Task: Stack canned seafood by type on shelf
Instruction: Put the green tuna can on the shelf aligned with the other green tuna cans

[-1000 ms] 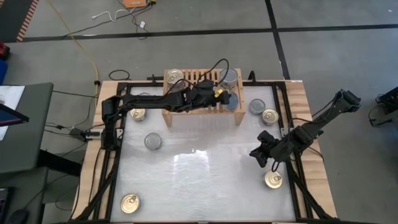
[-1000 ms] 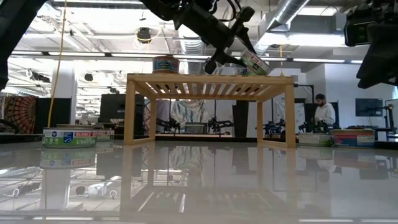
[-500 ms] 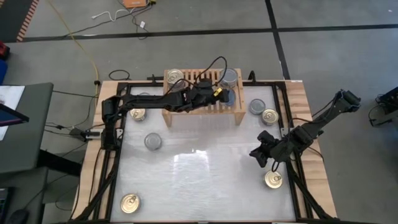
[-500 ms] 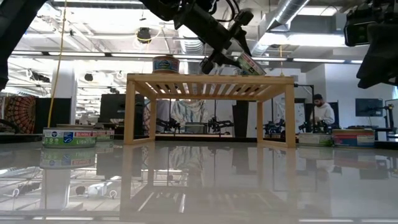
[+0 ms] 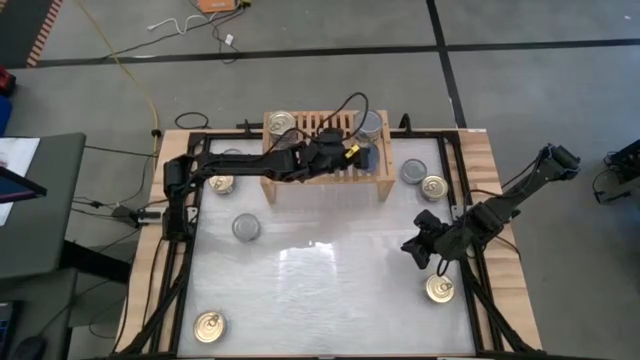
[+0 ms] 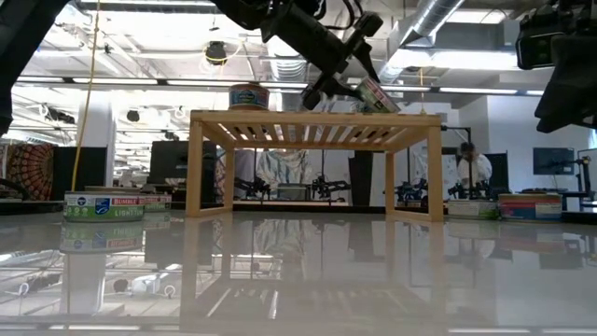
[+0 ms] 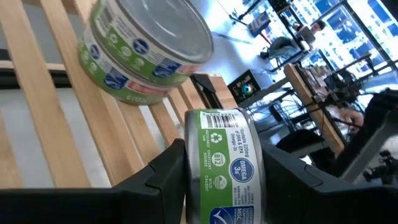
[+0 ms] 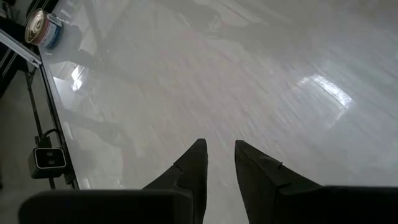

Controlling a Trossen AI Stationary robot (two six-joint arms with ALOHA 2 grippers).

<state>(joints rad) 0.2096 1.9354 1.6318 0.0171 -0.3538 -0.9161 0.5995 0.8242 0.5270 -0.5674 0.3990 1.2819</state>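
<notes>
The light-wood shelf (image 5: 325, 183) (image 6: 312, 119) stands at the table's far middle. On its slats sit a gold-topped can (image 5: 281, 123) (image 6: 248, 96) at the left and a stack of two silver-topped, green-labelled cans (image 5: 370, 122) (image 7: 146, 50) at the right. My left gripper (image 5: 358, 155) (image 7: 224, 180) reaches over the shelf's right part, shut on another green-labelled can (image 6: 378, 93). My right gripper (image 5: 412, 248) (image 8: 219, 155) hangs over the table's right side, its fingers a narrow gap apart with nothing between them. My left gripper pinches the can between its two fingers, one on each flat face, so the labelled side wall (image 7: 224, 155) shows between them. The fingers come from the table's left, slanting slightly down. The can sits tilted on edge over the slats near the stack; whether its lower rim (image 6: 396, 108) touches the shelf I cannot tell.
Loose cans lie on the table: silver (image 5: 246, 227), gold (image 5: 208, 325), gold (image 5: 440, 288), silver (image 5: 413, 171) beside gold (image 5: 434, 186), and gold (image 5: 222, 183) under the left arm. A person (image 6: 465, 168) stands in the room beyond.
My left gripper has stayed over the shelf's right part and rolled a little at the wrist, so the held can has tipped slightly and edged toward the stack. The right arm has kept still.
</notes>
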